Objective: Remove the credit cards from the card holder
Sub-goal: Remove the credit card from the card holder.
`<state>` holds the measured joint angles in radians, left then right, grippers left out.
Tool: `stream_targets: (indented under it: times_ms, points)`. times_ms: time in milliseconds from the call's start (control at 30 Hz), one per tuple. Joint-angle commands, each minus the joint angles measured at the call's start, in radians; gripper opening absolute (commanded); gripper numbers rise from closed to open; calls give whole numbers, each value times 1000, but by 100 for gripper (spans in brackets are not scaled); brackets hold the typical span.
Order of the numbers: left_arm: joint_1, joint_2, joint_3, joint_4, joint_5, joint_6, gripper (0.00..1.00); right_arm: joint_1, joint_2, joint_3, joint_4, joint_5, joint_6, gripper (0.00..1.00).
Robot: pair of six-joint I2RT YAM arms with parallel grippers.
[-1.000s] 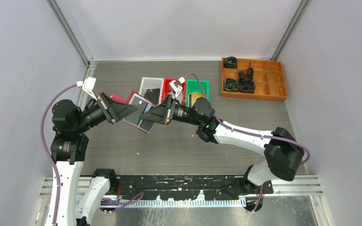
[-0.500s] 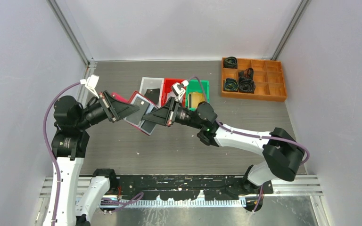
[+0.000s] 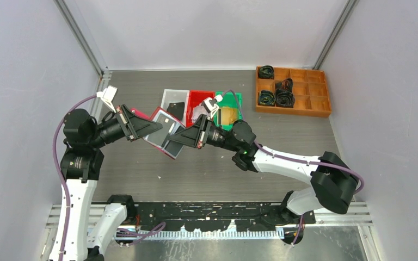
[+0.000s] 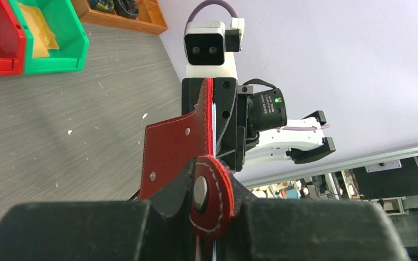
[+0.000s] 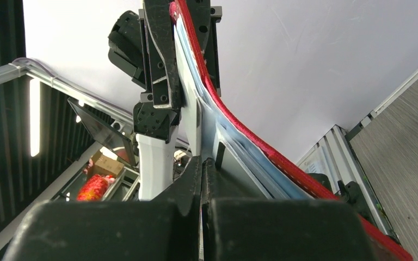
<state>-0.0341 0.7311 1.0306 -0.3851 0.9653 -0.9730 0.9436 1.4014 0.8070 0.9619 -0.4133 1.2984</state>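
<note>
Aloft, left fingers point(image 4: 166, 191) pinch card holder point(image 4: 171, 147) edge, right fingers closed at its inner sleeves.

The left tool point(image 3: 153, 126) and the right tool point(image 3: 175, 138) meet from either side at the open red card holder point(image 3: 162, 120); behind it on the grey tabletop point(image 3: 207, 174) stand a clear bin point(image 3: 166, 95), a red bin point(image 3: 191, 98) and a green bin point(image 3: 238, 103) with a gold card point(image 3: 228, 115) inside; a wooden tray point(image 3: 291, 112) sits well apart to the right.

Both arms reach in to meet mid-table, the left arm point(image 3: 78, 163) elbow-up with its wrist level and left gripper point(image 3: 153, 126) clamped on the card holder point(image 3: 163, 120), the right arm point(image 3: 283, 160) stretched low, right gripper point(image 3: 174, 138) tips pressed fully together at the holder's inner face.
</note>
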Motion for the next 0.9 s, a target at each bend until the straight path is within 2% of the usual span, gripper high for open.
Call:
stream_targets:
  times_ms: [0, 67, 100, 167, 200, 300, 700, 867]
  points:
    - [5, -9, 58, 90, 42, -35, 9, 0, -41, -10, -10, -13, -37, 1]
    - [7, -10, 60, 89, 42, -35, 9, 0, -40, -11, -11, -14, -35, 1]
    - [7, -10, 61, 89, 41, -35, 9, 0, -39, -7, -11, -13, -32, 5]
    - [7, -10, 59, 90, 42, -34, 9, -1, -35, 8, -7, -15, -27, 31]
    - [7, -11, 58, 91, 42, -33, 9, -1, -31, 18, 0, -17, -22, 36]
    - [7, -16, 53, 92, 32, -32, 9, -1, -13, 56, 28, -25, -5, 44]
    - [7, -28, 52, 101, 39, -21, 10, 7, 58, 157, -45, -18, -3, 46]
    - [7, -34, 60, 102, 46, 7, 11, 18, 68, 188, -111, -3, -26, 42]
